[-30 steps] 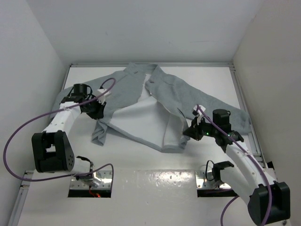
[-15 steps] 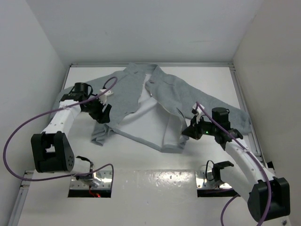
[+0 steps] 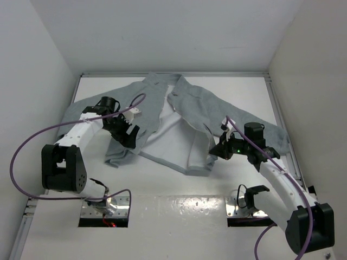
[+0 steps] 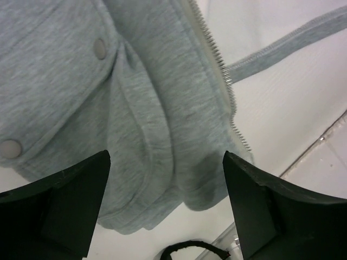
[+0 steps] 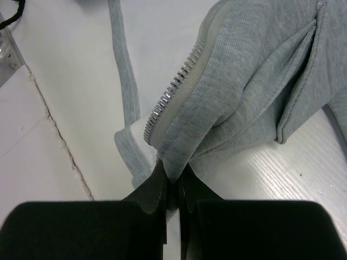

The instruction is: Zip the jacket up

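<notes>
White walls (image 3: 162, 32) box in the pale tabletop (image 3: 244, 92) where we set about zipping a grey fleece. Our right hand (image 5: 172, 187) is pressed together, pinching the jacket (image 3: 190, 103) at the bottom corner of its right front panel, just below the end of that panel's zipper teeth (image 5: 176, 86). Our left hand (image 3: 129, 140) is spread wide over the bottom corner of the jacket's other front panel, a finger to each side of the hem, gripping nothing. We cannot tell whether it touches the fleece. Beneath it runs the second row of teeth (image 4: 219, 65), with snap buttons (image 4: 100, 49) on a pocket flap further in from that edge.

Outward from both hands, the jacket lies on its back with its collar at the far end and its sleeves out to either side. Its fronts are thrown open, so the white lining (image 3: 168, 138) shows between them.

By our reading the task has barely begun. The two zipper halves lie well apart, no teeth are meshed, and we can make out no slider in any view. Nearly everything remains: taking hold of the left corner, bringing the two bottom ends together, seating one in the other, and drawing the slider up to the collar.
</notes>
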